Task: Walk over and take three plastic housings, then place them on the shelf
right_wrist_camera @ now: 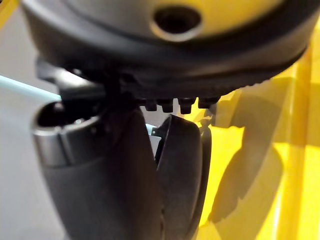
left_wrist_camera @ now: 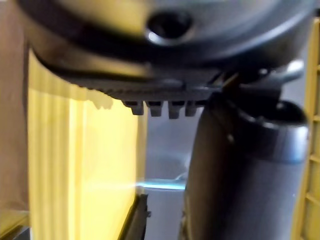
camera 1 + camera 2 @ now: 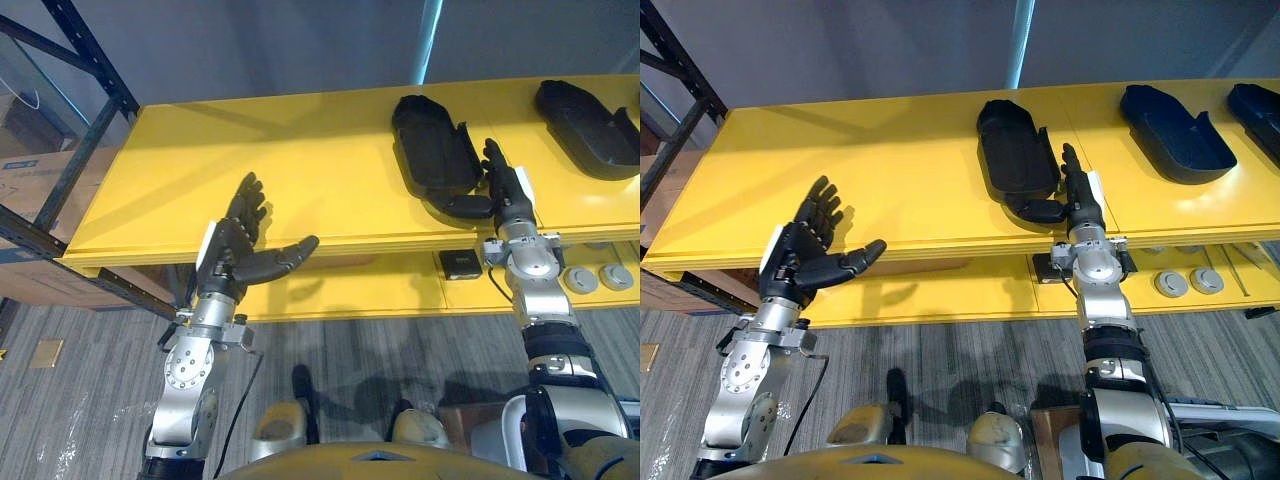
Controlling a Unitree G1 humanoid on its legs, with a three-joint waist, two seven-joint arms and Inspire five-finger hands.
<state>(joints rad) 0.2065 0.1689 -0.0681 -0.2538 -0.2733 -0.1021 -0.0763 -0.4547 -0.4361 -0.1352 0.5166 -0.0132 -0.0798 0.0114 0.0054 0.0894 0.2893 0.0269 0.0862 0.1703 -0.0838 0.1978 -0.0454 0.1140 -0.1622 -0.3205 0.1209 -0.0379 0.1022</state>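
Right eye view: housing (image 3: 1015, 148) long axis front-to-back on shelf (image 3: 890, 170); right hand (image 3: 1081, 205) straight-fingered beside it; left hand (image 3: 800, 256) splayed

Bright, even light from above falls on the yellow shelf (image 3: 300, 170), and its lower board (image 3: 380, 285) is brightly lit too. A pale blue streak of light (image 3: 430, 40) runs down the dim grey wall (image 3: 250, 50). Glare whitens the yellow in the left wrist view.
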